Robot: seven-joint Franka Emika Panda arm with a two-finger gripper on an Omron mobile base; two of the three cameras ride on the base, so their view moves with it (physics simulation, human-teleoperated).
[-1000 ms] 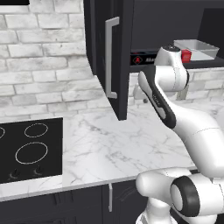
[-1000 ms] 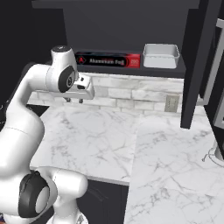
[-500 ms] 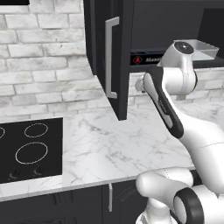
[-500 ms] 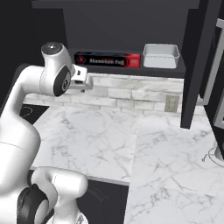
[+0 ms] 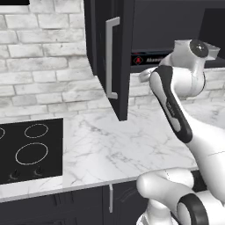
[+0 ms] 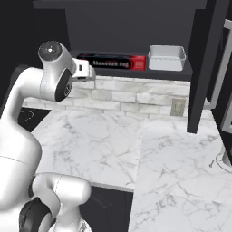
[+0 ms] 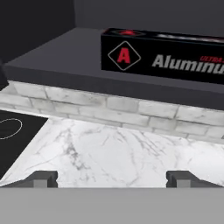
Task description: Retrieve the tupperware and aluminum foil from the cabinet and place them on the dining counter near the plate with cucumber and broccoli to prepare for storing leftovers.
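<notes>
Cabinet (image 6: 136,27), door open for access. Foil (image 6: 113,62): along shelf front edge, left part. Tupperware (image 6: 167,57): right end of shelf, just beside foil. Gripper (image 7: 112,177): jaws wide, empty, facing foil's left end; prob. lining up pick.

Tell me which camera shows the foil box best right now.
The right base view: most of the foil box shows on the cabinet shelf beside the plastic box. The hand view crops its right end; the left base view shows a sliver behind the arm.
</notes>
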